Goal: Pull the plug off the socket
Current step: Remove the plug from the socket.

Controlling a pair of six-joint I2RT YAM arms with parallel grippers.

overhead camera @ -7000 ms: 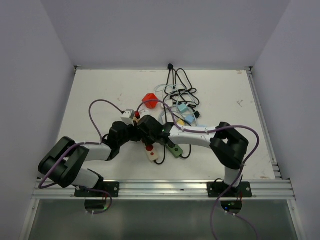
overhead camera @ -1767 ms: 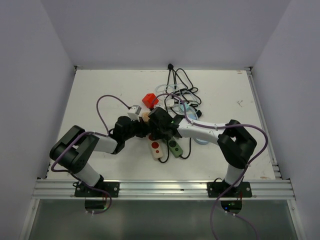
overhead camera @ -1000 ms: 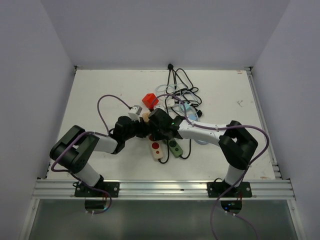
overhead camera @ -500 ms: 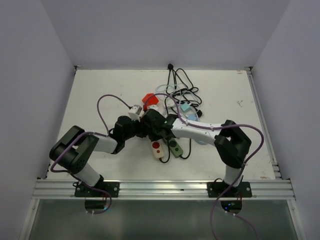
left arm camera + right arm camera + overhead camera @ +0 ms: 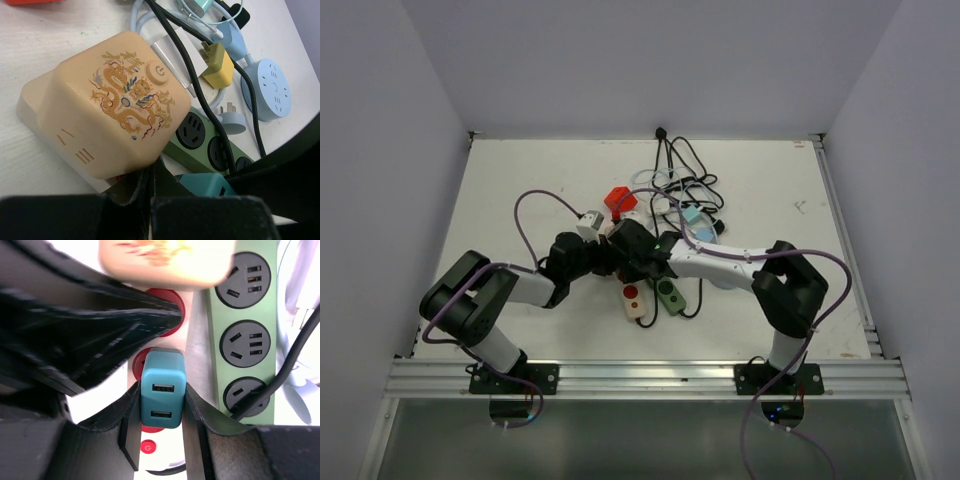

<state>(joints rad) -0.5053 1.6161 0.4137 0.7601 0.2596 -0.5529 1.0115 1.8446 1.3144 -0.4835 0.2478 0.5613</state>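
On the counter (image 5: 520, 190), mid-frame, the white strip (image 5: 640, 312) runs toward the lower edge. The left hand (image 5: 150, 182) is pinched shut on nothing visible, just below the beige cube (image 5: 112, 105). The right hand (image 5: 162, 390) is nearer and clamps the teal plug (image 5: 162, 400). The plug's long axis lies along the fingers, directly over a red socket (image 5: 139, 359); whether its pins are free cannot be told.

**Finishes: nearly all plastic**

Teal USB charger (image 5: 163, 390): smooth satin plastic. Right gripper fingers (image 5: 196, 412): black matt plastic with faint layer lines. Green power strip (image 5: 248, 325): matt plastic. Cream dragon-print adapter (image 5: 112, 102): smooth, slight sheen. Black cable (image 5: 199, 97): glossy rubbery sheath. Table (image 5: 30, 45): white, matt, fine grain, scuffed.
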